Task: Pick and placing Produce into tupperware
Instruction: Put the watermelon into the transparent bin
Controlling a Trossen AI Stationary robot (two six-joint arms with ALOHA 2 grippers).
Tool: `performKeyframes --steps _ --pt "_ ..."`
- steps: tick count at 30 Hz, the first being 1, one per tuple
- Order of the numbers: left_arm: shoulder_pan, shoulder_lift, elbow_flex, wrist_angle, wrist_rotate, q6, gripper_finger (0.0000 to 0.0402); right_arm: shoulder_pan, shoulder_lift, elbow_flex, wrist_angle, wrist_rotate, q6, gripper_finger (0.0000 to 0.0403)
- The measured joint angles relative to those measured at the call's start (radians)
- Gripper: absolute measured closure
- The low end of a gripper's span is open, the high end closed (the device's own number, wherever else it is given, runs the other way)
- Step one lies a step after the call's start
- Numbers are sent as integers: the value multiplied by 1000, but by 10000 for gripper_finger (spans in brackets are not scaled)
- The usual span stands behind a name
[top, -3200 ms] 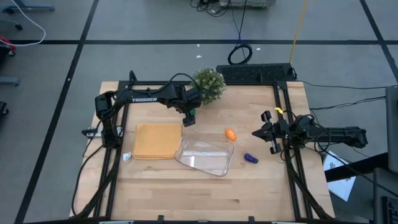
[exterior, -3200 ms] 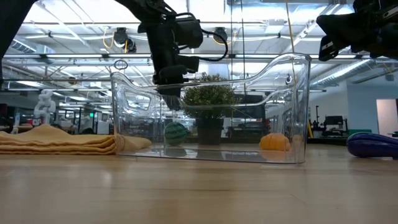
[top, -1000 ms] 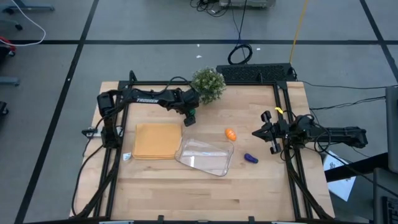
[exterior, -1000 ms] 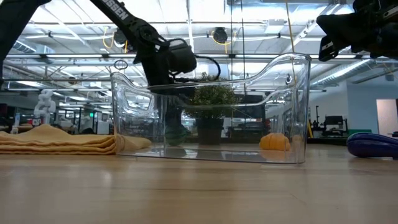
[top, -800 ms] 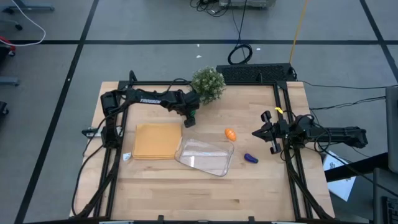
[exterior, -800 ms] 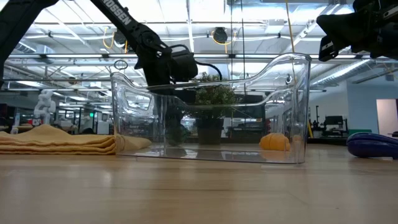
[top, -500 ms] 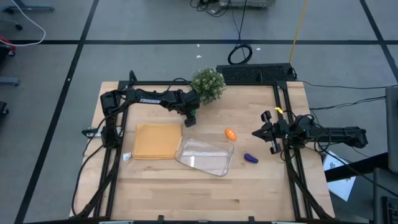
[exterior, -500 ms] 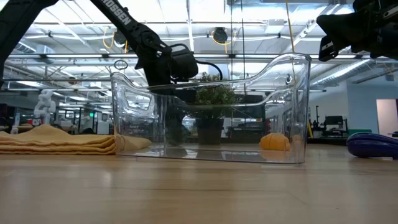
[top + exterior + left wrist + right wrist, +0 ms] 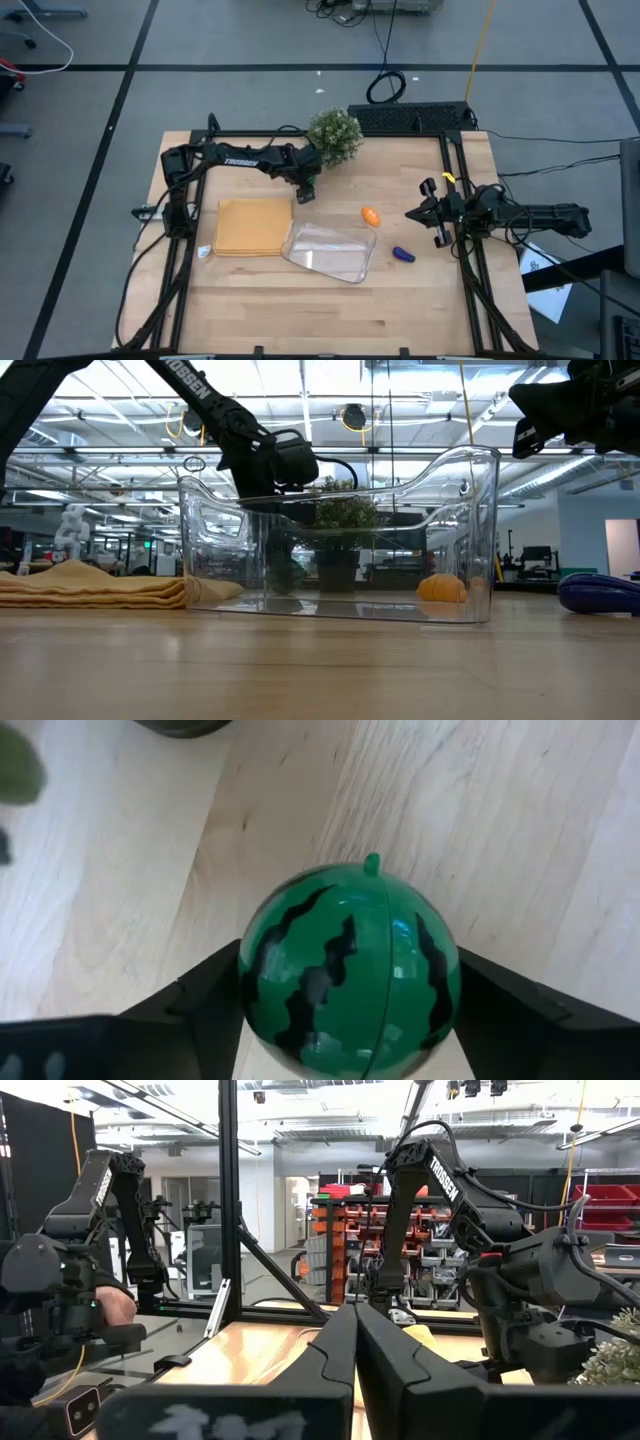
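The round green produce piece, a toy watermelon with dark stripes (image 9: pixel 350 965), sits between the fingers of my left gripper (image 9: pixel 350 1020), just in front of the potted plant. In the high view that gripper (image 9: pixel 306 187) is beyond the tupperware's far left corner. The orange piece (image 9: pixel 371 215) lies on the table by the far right corner of the clear tupperware (image 9: pixel 330 250). The purple piece (image 9: pixel 403 254) lies to the tupperware's right. My right gripper (image 9: pixel 422 212) is shut and waits raised near the table's right edge. My left gripper pinches the green piece between its two fingers, one finger (image 9: pixel 205 995) on each side of its widest part (image 9: pixel 262 970). The fingers come from above, pointing down. Whether the piece still rests on the wood below cannot be told.
A bushy potted plant (image 9: pixel 335 135) stands just beyond my left gripper. A folded tan-yellow mat (image 9: pixel 253 225) lies left of the tupperware. In the low view the tupperware's clear wall (image 9: pixel 470 530) stands in front of the plant and the orange piece (image 9: pixel 442 588).
My left arm's wrist has sunk a little lower over the green piece and shifted slightly toward the table's right. In the low view the green piece showed through the tupperware a second ago; the dark fingers now cover it.
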Motion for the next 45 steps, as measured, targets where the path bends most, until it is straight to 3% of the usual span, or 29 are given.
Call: performKeyframes --steps 8,18,26,36,45 --pt "0 -9 0 -23 -2 7 80 0 0 0 0 0 0 403" --pt "-1 -56 20 -70 -27 -4 123 0 0 0 0 0 0 403" --pt "-18 -143 24 -81 -27 -5 94 0 8 0 2 0 0 403" --pt "-33 -244 24 -135 -14 -18 112 0 10 0 8 0 0 403" --pt "-36 -324 24 -164 80 -8 107 0 11 0 8 0 -4 403"
